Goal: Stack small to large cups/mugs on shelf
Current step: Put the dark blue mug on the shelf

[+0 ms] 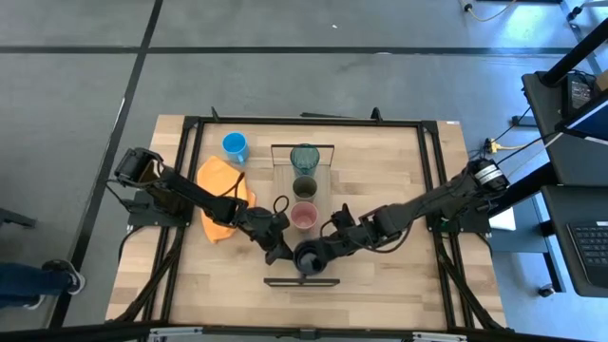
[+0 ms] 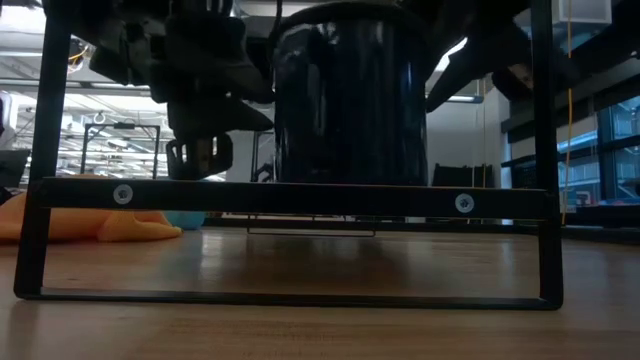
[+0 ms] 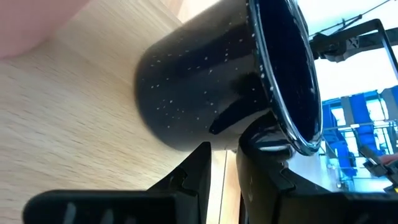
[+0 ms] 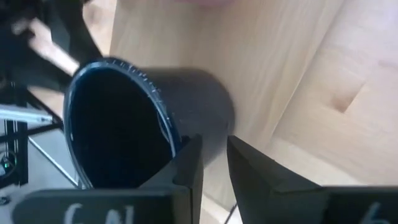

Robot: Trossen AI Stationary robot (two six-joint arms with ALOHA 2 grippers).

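Observation:
On the shelf [image 1: 323, 195], a light-wood plank running far to near, stand a teal tumbler [image 1: 304, 157], an olive cup [image 1: 304, 186] and a pink cup [image 1: 303, 218] in a row. The black speckled mug [image 1: 309, 258] is upright over the plank's near end, and my right gripper [image 4: 214, 143] is beside it. My left gripper [image 3: 227, 146] is at the mug's left by its handle [image 3: 233, 109], with a narrow gap between its fingers. A bright blue cup [image 1: 235, 145] stands on the table at the far left. My right gripper is at the black mug's rim [image 4: 177, 140] on the side toward the table's right, both fingers outside the mug. The fingers slant down from the right. The mug is upright; the shelf's end bar [image 2: 300, 197] hides whether its base rests on the plank. My left gripper is level with the mug's side near the handle; I cannot tell whether a finger touches it.
An orange cloth [image 1: 223, 199] lies on the table left of the shelf, under my left arm. Thin black frames stand at both short ends of the shelf [image 1: 302, 281]. Bare tabletop lies right of the shelf and along the near edge.

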